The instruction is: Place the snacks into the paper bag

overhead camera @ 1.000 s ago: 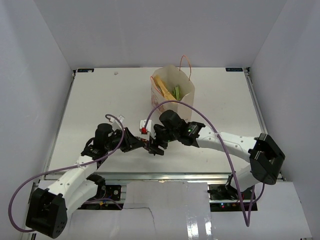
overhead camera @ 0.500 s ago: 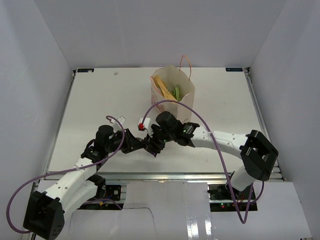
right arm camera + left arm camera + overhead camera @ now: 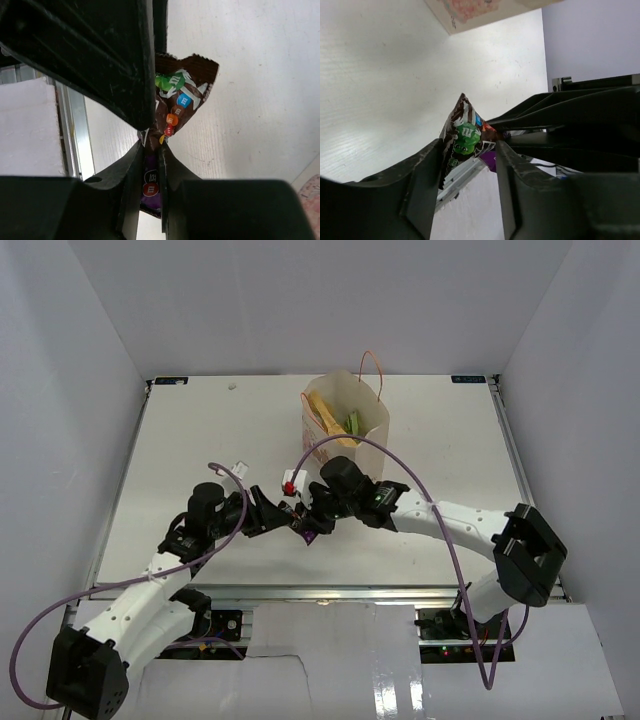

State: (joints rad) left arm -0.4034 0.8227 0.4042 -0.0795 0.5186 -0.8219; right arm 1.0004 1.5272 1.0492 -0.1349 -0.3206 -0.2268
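A: Where is the brown candy packet (image 3: 175,100)?

B: In the air over the worktop (image 3: 200,440), just in front of the paper bag (image 3: 330,447). Its long axis runs out from the right fingers (image 3: 132,165), which pinch it around the middle.

A: And the left fingers (image 3: 422,175)?

B: One on each side of it. I cannot tell if they press.

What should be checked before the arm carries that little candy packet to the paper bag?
1. Right gripper pinches the candy packet: ok.
2. Left gripper free of the packet: cannot tell; the packet sits between its fingers.
3. Paper bag upright, mouth open: ok.
4. Room in the bag beside the yellow crisp packet: ok, bare space shows on the right.
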